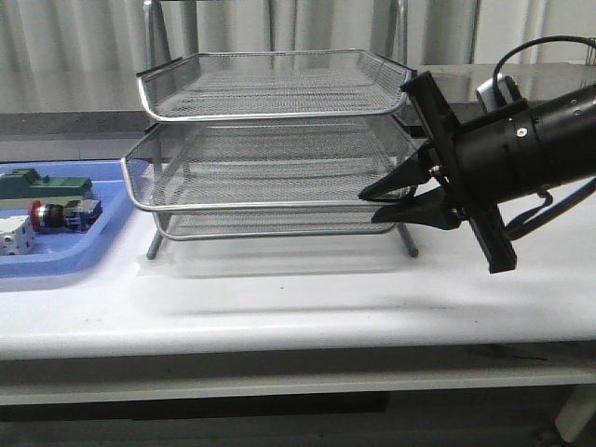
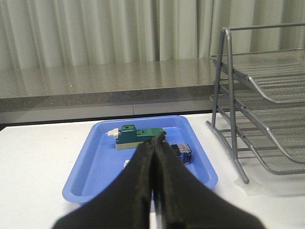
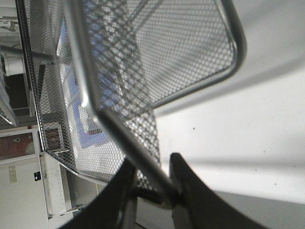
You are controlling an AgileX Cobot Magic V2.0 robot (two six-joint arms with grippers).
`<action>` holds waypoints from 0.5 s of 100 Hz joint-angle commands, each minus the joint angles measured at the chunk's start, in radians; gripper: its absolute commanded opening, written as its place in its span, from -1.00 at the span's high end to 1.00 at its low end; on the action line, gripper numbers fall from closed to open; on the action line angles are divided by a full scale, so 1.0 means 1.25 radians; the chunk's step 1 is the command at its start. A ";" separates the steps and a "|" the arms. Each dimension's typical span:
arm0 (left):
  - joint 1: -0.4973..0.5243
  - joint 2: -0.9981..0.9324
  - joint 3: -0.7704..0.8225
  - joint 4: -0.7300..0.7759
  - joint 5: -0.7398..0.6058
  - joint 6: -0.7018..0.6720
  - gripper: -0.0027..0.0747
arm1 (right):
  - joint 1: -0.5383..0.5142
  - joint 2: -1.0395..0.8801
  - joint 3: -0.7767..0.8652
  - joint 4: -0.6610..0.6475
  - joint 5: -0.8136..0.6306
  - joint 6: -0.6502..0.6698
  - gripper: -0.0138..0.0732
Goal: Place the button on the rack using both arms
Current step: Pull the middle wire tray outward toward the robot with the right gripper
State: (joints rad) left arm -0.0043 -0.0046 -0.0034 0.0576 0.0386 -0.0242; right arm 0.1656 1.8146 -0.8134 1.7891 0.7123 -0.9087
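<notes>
**A:** How far along does this look?

**B:** Barely begun, I'd judge. The button (image 1: 58,213) lies in the blue tray (image 1: 84,256), well off to the side of the right gripper (image 1: 380,207) with the whole rack (image 1: 270,149) between them. No tier of the rack holds it yet.

**A:** What is the right gripper doing?

**B:** Its fingers straddle the chrome rim of the rack's middle tier at the near corner. In the right wrist view the rim passes between the two fingers (image 3: 188,191), which look closed around it, so I'd call it pinching the rack.

**A:** And the left gripper (image 2: 156,143)?

**B:** Pressed together and holding nothing. It hangs just in front of the blue tray, with the button's blue block showing just beyond its tips, beside the green block (image 2: 138,136).

**A:** So what is left?

**B:** Picking up the button, carrying it over and setting it on a tier.

**A:** Anything hard to make out?

**B:** The left arm is outside the front view. The left fingers hide the button's red cap in the wrist view. How firmly the right fingers bear on the rim, I cannot tell.
</notes>
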 commanded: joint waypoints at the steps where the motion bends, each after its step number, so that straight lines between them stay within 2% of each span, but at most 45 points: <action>1: 0.001 -0.025 0.045 0.001 -0.066 -0.006 0.99 | 0.004 -0.052 0.026 -0.053 0.024 -0.058 0.61; 50: 0.001 -0.025 0.045 0.001 -0.066 -0.006 0.99 | 0.004 -0.134 0.182 -0.053 0.024 -0.103 0.61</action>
State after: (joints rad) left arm -0.0043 -0.0046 -0.0034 0.0576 0.0386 -0.0242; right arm 0.1692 1.6879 -0.6021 1.8064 0.7455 -0.9733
